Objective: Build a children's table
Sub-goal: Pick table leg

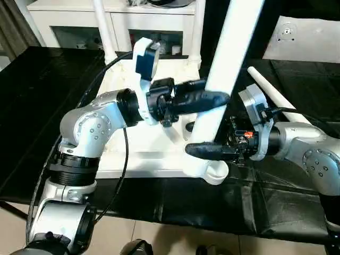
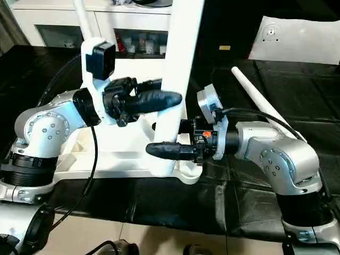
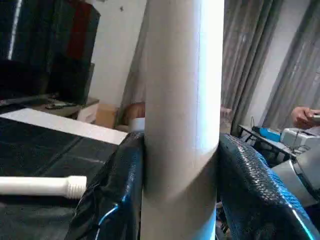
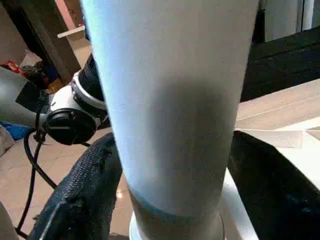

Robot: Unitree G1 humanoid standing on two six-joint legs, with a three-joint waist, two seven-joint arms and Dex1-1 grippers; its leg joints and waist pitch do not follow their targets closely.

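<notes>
I am holding one white leg (image 1: 226, 58) with both arms so it leans in the air, clear of the near right corner socket (image 1: 212, 171) of the tabletop (image 1: 141, 151), which is lying ribbed side up on the black table (image 1: 48, 95). My left gripper (image 1: 204, 99) is pinching the leg partway up its length; in the left wrist view its fingers (image 3: 117, 190) are pressed against both sides of the tube, which is steadying the leg against tipping. My right gripper (image 1: 210, 151) is working lower down, near the leg's lower end, and in the right wrist view its fingers (image 4: 87, 190) are sitting on either side of the tube with a sliver of gap on one side, so I judge it to be bracketing the base loosely rather than clamping hard, which I think suits guiding or turning the leg home. Two legs (image 1: 104, 29) are standing in the far corners, in front of the white cabinet (image 1: 79, 24). One more leg (image 1: 271, 90) is lying loose on the black surface to my right, near the flat white board (image 1: 308, 40), waiting its turn.
</notes>
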